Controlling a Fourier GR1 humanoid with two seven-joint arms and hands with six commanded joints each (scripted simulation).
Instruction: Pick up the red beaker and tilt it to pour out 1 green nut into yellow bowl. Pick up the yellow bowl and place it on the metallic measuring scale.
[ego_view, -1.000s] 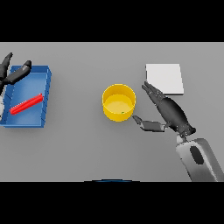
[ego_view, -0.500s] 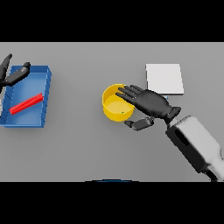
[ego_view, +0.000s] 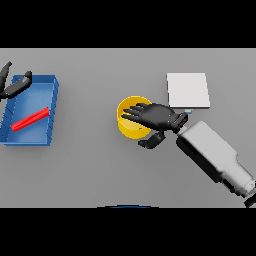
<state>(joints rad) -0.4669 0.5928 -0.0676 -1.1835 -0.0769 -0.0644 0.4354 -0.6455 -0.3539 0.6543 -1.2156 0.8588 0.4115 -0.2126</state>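
The yellow bowl (ego_view: 128, 121) stands on the grey table at the middle. My right hand (ego_view: 159, 116) lies over the bowl's right half, palm down, with its fingers straight across the opening and its thumb (ego_view: 151, 142) outside the near right rim. It hides part of the bowl's inside. The pale square measuring scale (ego_view: 188, 90) lies just behind and to the right of the bowl. A red object (ego_view: 31, 119) lies on its side in the blue tray (ego_view: 51, 112) at the far left. My left hand (ego_view: 14, 86) is open over the tray's far left corner.
The blue tray takes up the table's left edge. My right forearm (ego_view: 215, 155) stretches from the lower right toward the bowl, passing close to the scale's near edge.
My right hand has moved left from beside the bowl to over it and has turned palm down. The left hand and the bowl have not moved.
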